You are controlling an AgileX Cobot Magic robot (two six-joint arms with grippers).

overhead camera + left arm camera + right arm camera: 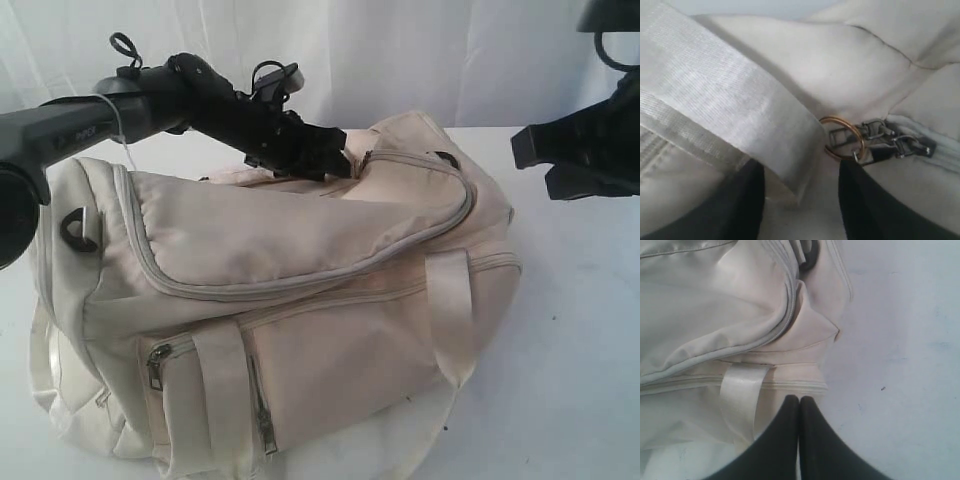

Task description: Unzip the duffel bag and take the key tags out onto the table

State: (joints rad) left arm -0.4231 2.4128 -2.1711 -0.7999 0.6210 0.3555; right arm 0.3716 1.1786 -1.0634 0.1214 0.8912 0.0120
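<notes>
The cream-beige duffel bag [300, 300] lies on its side on the white surface [580, 330], filling most of the exterior view. Its grey main zipper [300, 272] curves along the front edge of the top panel and looks closed along the run that shows. Below it, a front pocket zipper [330, 305] runs between two satin handle straps [452, 310], and a black D-ring [75, 230] sits at the bag's left end.

The left tool [335, 160] reaches in from the left and rests at the top rear of the bag, near its middle. In the left wrist view its two black fingers [740, 200] stand apart, released, gripping nothing. A wide woven strap [715, 100] crosses over one finger and ends in the gap between them. Just beside the other finger lies a brass-coloured ring [842, 137] linked to a pair of grey metal zipper pulls [890, 142], which rest on the fabric at the end of a zipper track.

The right tool [799, 399] is clenched, its fingers pressed together with nothing between them. It hangs above the bare surface, just off the bag's right end and clear of the fabric.
</notes>
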